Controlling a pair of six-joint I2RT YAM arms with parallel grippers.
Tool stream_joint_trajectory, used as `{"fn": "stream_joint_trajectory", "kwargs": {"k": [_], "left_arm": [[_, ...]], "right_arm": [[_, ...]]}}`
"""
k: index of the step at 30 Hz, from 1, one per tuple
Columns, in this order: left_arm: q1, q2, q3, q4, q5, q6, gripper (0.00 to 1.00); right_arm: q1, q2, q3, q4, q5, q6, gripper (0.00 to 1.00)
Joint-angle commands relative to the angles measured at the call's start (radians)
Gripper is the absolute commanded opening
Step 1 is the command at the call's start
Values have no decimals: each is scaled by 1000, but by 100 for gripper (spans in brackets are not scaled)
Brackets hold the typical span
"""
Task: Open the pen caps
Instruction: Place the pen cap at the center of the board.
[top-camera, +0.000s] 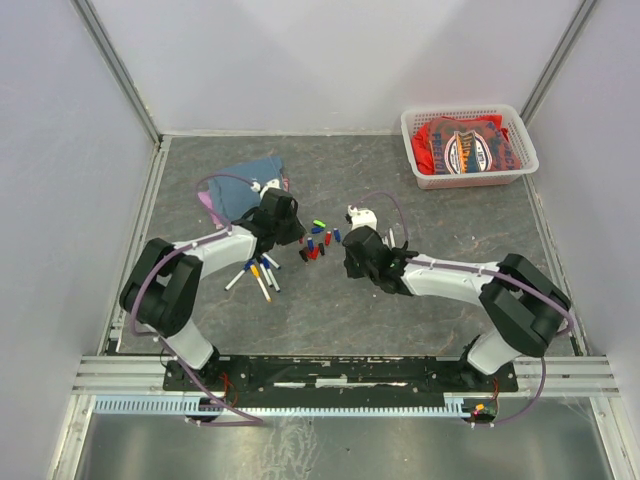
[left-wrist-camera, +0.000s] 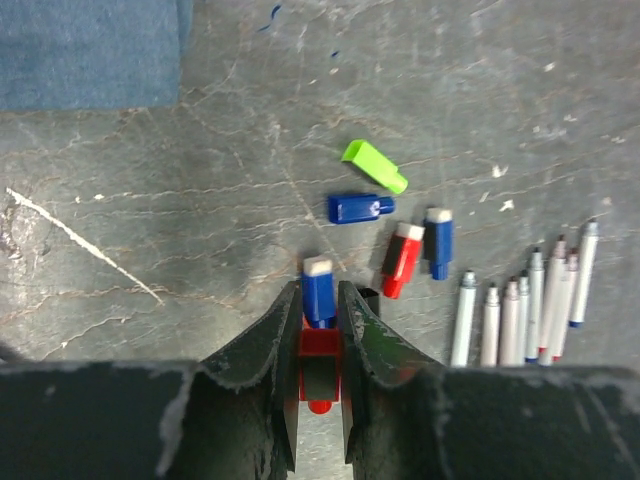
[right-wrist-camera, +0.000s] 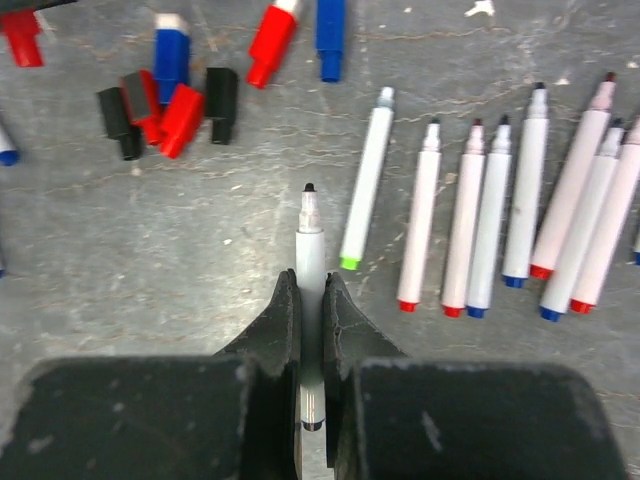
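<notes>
**Right gripper** (right-wrist-camera: 311, 276). Jaws are pinched narrow on the white barrel of a black-tipped pen (right-wrist-camera: 310, 235). The cap is off and the nib points away from the wrist.

**Left gripper** (left-wrist-camera: 320, 290). Jaws are drawn in on a red cap (left-wrist-camera: 320, 345). A blue cap (left-wrist-camera: 318, 285) sits at the fingertips; you cannot tell whether it is pinched too or only lies on the table (left-wrist-camera: 150, 200) beneath.

**Pen caps, loose.**
- A green cap (left-wrist-camera: 375, 167) lies ahead of the left gripper, with more blue and red ones near it.
- A cluster of red and black caps (right-wrist-camera: 182, 118) lies ahead of the right gripper, to its left.

**Row of uncapped pens** (right-wrist-camera: 526, 190). They lie side by side to the right of the held pen, nibs away from the wrist.

**Step in hand, as judged.** The pull looks done, so what is left is to set down both halves.

**Handling notes.**
- Carry the pen across to the near end of the row and turn it parallel to its neighbours.
- Lower it until the barrel rests on the table before you part the jaws. A round barrel let go from height will likely roll into the row.
- Hold the nib off the surface on the way over.
- Bring the red cap low among the other caps before you open. A short plastic cap bounces and skitters easily.
- Lift straight up afterwards so the fingers do not drag the blue cap along.
</notes>
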Motion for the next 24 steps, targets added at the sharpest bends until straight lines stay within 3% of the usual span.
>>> {"fn": "stream_joint_trajectory", "kwargs": {"k": [1,8,24], "left_arm": [[-13,36,63,-89,-93,79,3],[-20,86,93,-115,-103,93,4],[-28,126,114,-128,-105,100,25]], "right_arm": [[-10,33,83,-75,111,-46,1],[-33,102,144,-120,137,-63,1],[-73,182,178,-111,103,-74,9]]}}
